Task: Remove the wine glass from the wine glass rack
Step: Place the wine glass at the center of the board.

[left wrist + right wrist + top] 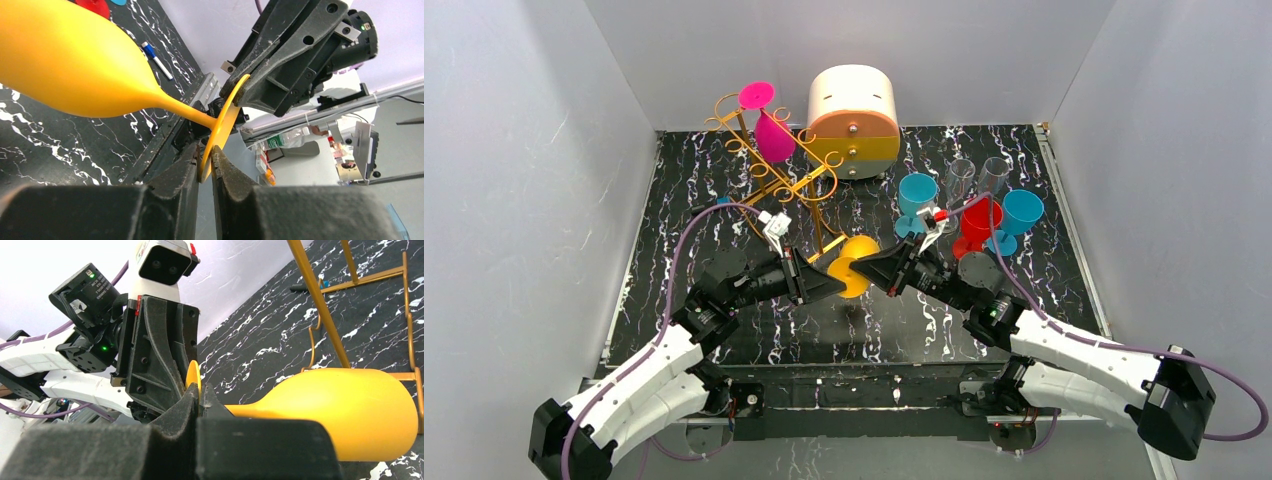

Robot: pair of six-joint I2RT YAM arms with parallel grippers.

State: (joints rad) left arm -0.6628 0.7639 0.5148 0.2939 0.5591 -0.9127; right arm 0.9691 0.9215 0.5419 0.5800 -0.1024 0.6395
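Note:
A yellow wine glass [856,268] is held off the table between my two grippers, upside down with its bowl [75,60] toward the table. My left gripper [206,150] is shut on the lower rim of its foot disc [225,120]. My right gripper [200,390] is shut on the opposite rim of the same disc [194,377], and the bowl [350,415] extends downward. The orange-gold wine glass rack [774,180] stands behind at the back left, its rails [320,305] just past the glass. A pink wine glass [772,135] hangs on it.
A white-and-orange round drawer box [854,120] stands at the back centre. Two blue glasses [917,195], a red glass [979,225] and two clear glasses [961,175] stand at the right rear. A blue-and-white pen [157,60] lies on the black marbled table.

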